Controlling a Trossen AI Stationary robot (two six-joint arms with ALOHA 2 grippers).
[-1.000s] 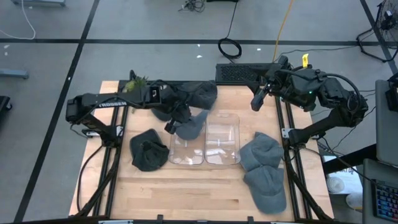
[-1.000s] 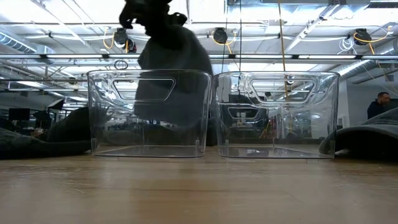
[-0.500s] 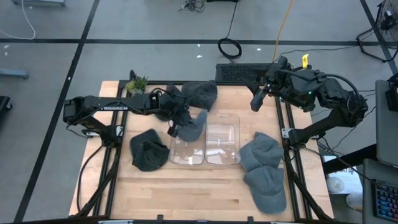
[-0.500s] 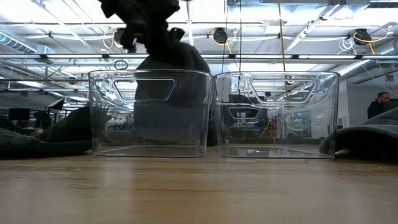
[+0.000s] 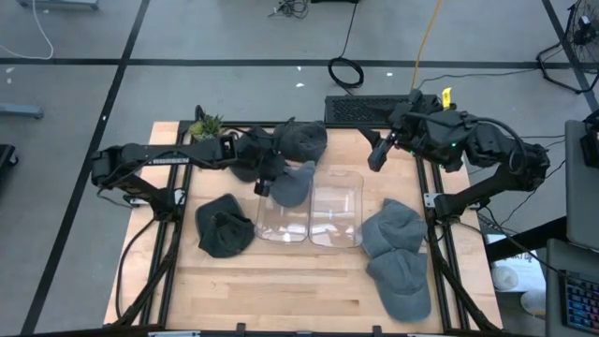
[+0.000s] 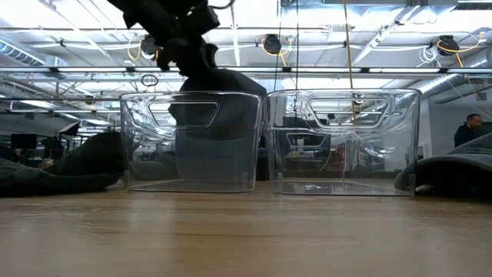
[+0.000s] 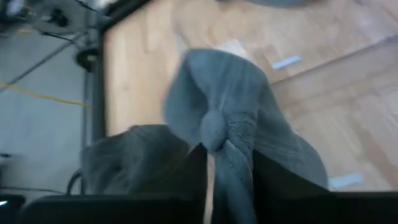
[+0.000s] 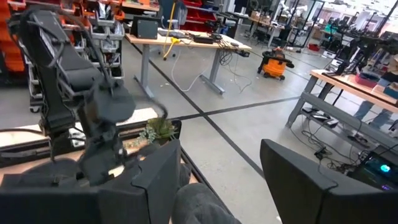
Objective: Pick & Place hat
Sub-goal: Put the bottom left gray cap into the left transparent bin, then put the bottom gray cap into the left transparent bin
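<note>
My left gripper (image 5: 265,180) (image 6: 171,37) is opening to let go of a grey cap (image 5: 292,182) (image 7: 236,99) above the far part of the left clear bin (image 5: 281,213) (image 6: 188,142). In the low view the cap (image 6: 211,108) hangs down inside that bin. My right gripper (image 5: 376,155) (image 8: 217,155) waits open in the air near the table's far right corner, touching nothing. A second clear bin (image 5: 335,208) (image 6: 342,142) stands right of the first. A fold of the cap's crown (image 7: 231,163) just beside the top button (image 7: 211,127) sits loose between my left gripper's two opening fingers (image 7: 198,171). The fingers come from above, slanting from the table's left. The cap hangs below them, its lower part inside the left bin.
A dark hat (image 5: 225,226) lies on the table left of the bins. More grey hats lie at the far edge (image 5: 301,140) and right of the bins (image 5: 391,230) (image 5: 401,277). A small green plant (image 5: 206,124) sits at the far left corner.
My left gripper has come down, starting to open, and the cap has sunk from above the left bin's rim into the bin. The left bin has slid a little toward the far edge. My right gripper has drifted slightly toward the table's left.
</note>
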